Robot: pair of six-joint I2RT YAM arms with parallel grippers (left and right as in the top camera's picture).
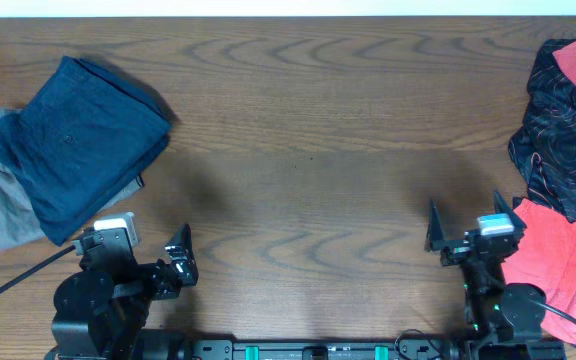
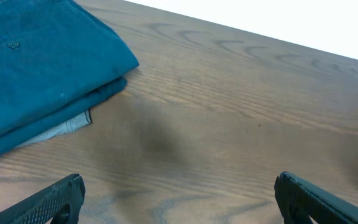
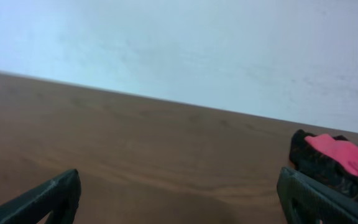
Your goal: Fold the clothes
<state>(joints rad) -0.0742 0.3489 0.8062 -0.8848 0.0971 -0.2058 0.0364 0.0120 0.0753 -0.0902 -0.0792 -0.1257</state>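
The dark navy blue shorts point(image 1: 83, 140) lie folded at the far left, on top of a grey garment point(image 1: 3, 210); they also show in the left wrist view point(image 2: 36, 68). A coral-red piece point(image 1: 568, 240) and a black red-patterned piece point(image 1: 558, 130) lie crumpled at the right edge, and both show in the right wrist view point(image 3: 337, 163). My left gripper point(image 1: 181, 262) is open and empty near the front left, apart from the shorts. My right gripper point(image 1: 471, 232) is open and empty near the front right, just left of the coral-red piece.
The wooden table point(image 1: 308, 150) spreads between the two piles. A black cable point(image 1: 13, 275) runs from the left arm toward the left edge. A pale wall point(image 3: 197, 43) stands beyond the table's far edge.
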